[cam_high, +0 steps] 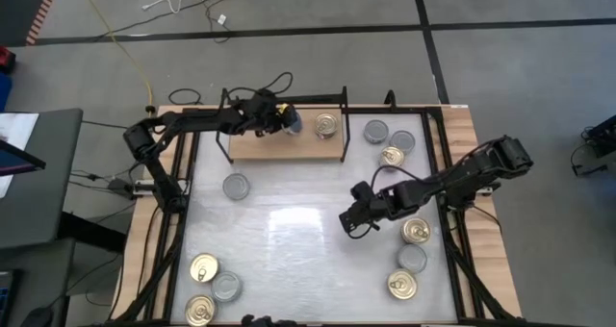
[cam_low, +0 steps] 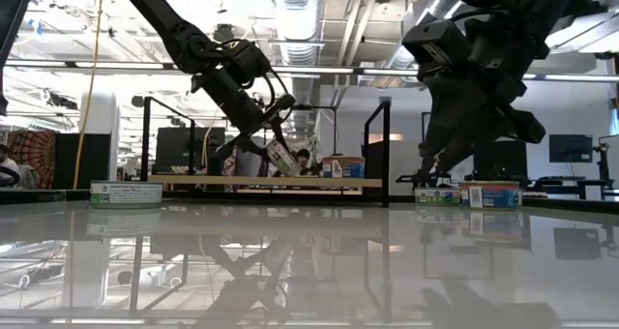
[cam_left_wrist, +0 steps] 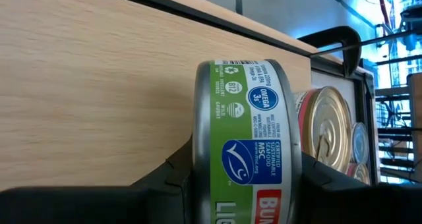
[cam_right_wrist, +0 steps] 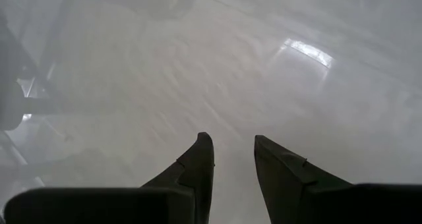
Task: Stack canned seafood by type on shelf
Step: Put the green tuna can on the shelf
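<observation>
The shelf [cam_high: 260, 146], a light wooden board in a black wire frame, stands at the table's far side. One gold-topped can [cam_high: 327, 125] stands on it. My left gripper [cam_high: 280, 120] is over the board, shut on a green-labelled can [cam_left_wrist: 247, 138], which sits tilted on its edge just left of the gold-topped can [cam_left_wrist: 326, 135]. My right gripper [cam_right_wrist: 234, 165] hangs open over the bare white tabletop [cam_high: 289, 231] near the middle, with nothing between its fingers. Other cans lie loose on the tabletop. My left gripper pinches the green-labelled can between its two fingers [cam_left_wrist: 168, 178], one on each flat end, with the labelled wall [cam_left_wrist: 250, 99] facing the wrist. The fingers slant down from the table's left. The can is tilted [cam_low: 282, 159] close over the board; whether it touches the board I cannot tell.
Two grey cans [cam_high: 375, 131] and a gold one [cam_high: 391, 156] sit right of the shelf. One grey can [cam_high: 236, 186] lies in front of it. Three cans [cam_high: 203, 267] cluster at the near left and three more [cam_high: 412, 259] at the near right. Free room in the table's middle.
</observation>
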Tool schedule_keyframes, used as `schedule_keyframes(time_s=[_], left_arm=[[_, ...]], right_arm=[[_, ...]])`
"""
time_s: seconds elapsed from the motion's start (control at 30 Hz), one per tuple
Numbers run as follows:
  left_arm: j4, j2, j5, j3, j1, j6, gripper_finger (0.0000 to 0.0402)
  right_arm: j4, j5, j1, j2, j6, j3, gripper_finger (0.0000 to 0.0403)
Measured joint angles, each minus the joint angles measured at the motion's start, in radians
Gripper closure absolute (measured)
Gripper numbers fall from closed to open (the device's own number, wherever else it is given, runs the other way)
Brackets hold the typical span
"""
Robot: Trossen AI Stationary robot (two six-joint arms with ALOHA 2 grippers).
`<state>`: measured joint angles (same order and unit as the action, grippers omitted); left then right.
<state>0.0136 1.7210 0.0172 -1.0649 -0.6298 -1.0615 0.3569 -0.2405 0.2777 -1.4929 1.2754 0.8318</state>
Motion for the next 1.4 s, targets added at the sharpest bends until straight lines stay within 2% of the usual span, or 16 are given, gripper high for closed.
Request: schedule_keyframes(time_s=[0.27, 0.67, 0.83, 1.03, 1.4], left_arm=[[-0.002, 0.000, -0.021, 0.000, 0.013, 0.017, 0.0252], [-0.028, -0.001, -0.023, 0.000, 0.015, 0.047, 0.0143], [-0.029, -0.001, -0.023, 0.000, 0.027, 0.047, 0.0114], [-0.027, -0.001, -0.024, 0.000, 0.051, 0.039, 0.0100], [-0.012, -0.011, -0.044, 0.000, 0.084, 0.081, 0.0099]], right_arm=[[0.000, 0.000, 0.014, 0.000, 0.011, 0.000, 0.0269], [0.000, 0.000, 0.030, 0.000, 0.049, 0.000, 0.0269], [0.000, 0.000, 0.037, 0.000, 0.061, 0.000, 0.0268], [0.000, 0.000, 0.043, 0.000, 0.063, 0.000, 0.0269], [-0.001, -0.020, 0.064, 0.000, 0.082, 0.000, 0.0269]])
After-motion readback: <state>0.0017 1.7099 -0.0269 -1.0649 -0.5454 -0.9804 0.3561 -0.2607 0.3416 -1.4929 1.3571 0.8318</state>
